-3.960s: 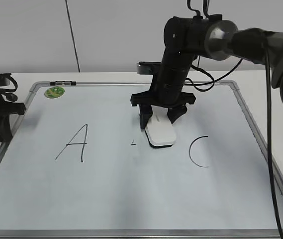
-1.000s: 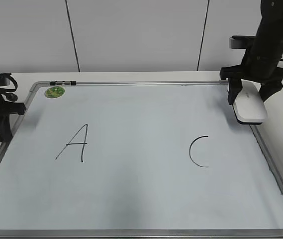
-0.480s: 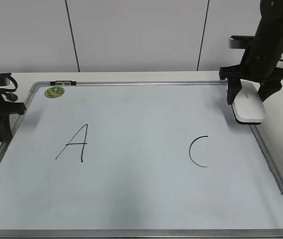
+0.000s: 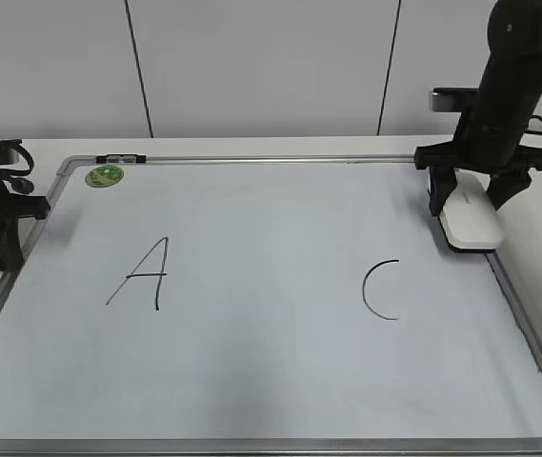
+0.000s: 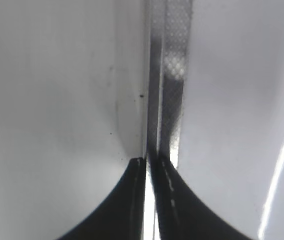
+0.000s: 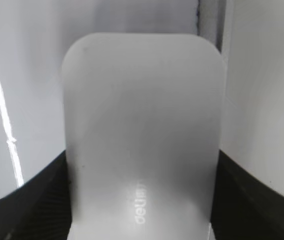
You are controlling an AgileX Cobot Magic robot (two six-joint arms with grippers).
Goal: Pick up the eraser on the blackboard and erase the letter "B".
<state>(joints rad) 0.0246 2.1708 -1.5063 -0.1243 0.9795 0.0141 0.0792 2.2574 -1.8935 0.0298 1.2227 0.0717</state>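
Eraser (image 4: 471,227) is white and flat, and my right pincer (image 4: 472,195) holds it by its two long sides. In my right wrist view the eraser (image 6: 142,135) fills the middle, with a dark finger (image 6: 32,205) pressed against each side and small grey lettering near the lower edge. It sits low at the right border of the blackboard (image 4: 251,381), over the metal frame, but I cannot tell if its underside touches the board or only hangs just above it.

On the board I see a black letter "A" (image 4: 143,274) on the left and a letter "C" (image 4: 381,289) on the right, with bare white surface between them. The eraser is near the "C", up and to the right of it. A small green magnet (image 4: 105,175) lies in the far left corner of the board.

My left pincer (image 5: 150,200) rests at the left edge of the board, its two dark fingers almost together with only a thin gap, and nothing is between them. The board lies flat on a white desk (image 4: 537,238).
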